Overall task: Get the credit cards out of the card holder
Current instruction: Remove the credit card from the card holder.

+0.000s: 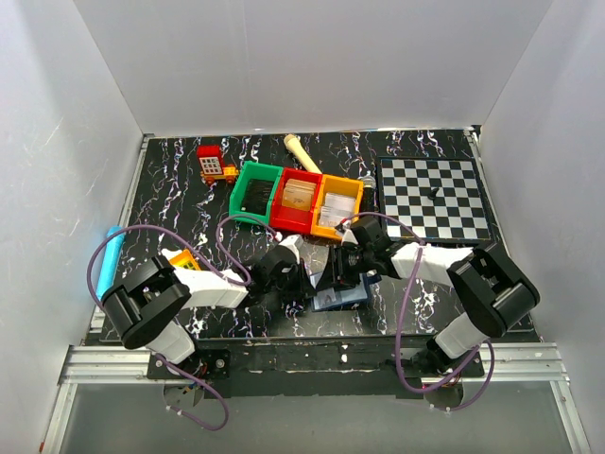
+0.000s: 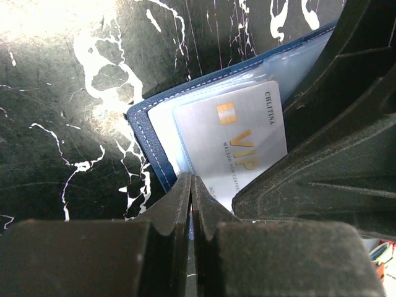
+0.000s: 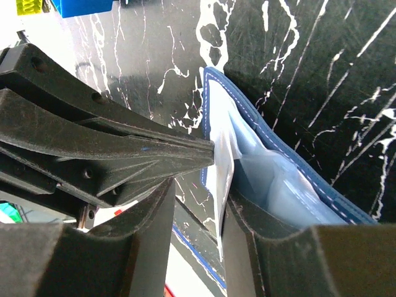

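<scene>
While the left end effector point(image 2: 192, 207) clamps one edge of the card holder point(image 2: 143, 133), the right end effector point(image 3: 198, 216), spread open, straddles its sleeve point(image 3: 226, 167), nearer the silver card point(image 2: 238, 145).

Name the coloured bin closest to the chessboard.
The orange bin, at the right end of the row beside the chessboard; the red bin is in the middle, the green bin at the left end.

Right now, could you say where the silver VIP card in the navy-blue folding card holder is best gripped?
Probably the silver VIP card's edge nearest the open right gripper, approached from that side and pinched across its faces: the navy-blue card holder's stitched border closes the other sides.
</scene>
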`<move>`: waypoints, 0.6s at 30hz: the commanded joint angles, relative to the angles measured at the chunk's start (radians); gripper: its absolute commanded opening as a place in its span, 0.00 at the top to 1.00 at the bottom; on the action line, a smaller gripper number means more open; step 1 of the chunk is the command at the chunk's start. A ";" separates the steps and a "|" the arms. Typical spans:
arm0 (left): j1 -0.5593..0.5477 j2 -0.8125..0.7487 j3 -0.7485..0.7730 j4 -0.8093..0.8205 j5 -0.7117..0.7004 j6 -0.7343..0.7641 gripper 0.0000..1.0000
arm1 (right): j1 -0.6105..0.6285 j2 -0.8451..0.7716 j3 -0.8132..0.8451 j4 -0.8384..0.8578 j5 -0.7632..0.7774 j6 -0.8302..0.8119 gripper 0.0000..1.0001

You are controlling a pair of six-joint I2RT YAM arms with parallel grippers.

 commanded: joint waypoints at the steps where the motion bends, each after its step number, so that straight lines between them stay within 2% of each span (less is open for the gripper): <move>1: -0.011 0.046 0.006 -0.114 -0.009 -0.018 1.00 | -0.008 -0.058 0.030 -0.004 -0.009 -0.015 0.59; 18: -0.011 0.113 0.046 -0.152 -0.003 -0.024 1.00 | -0.025 -0.112 0.029 -0.083 0.013 -0.049 0.60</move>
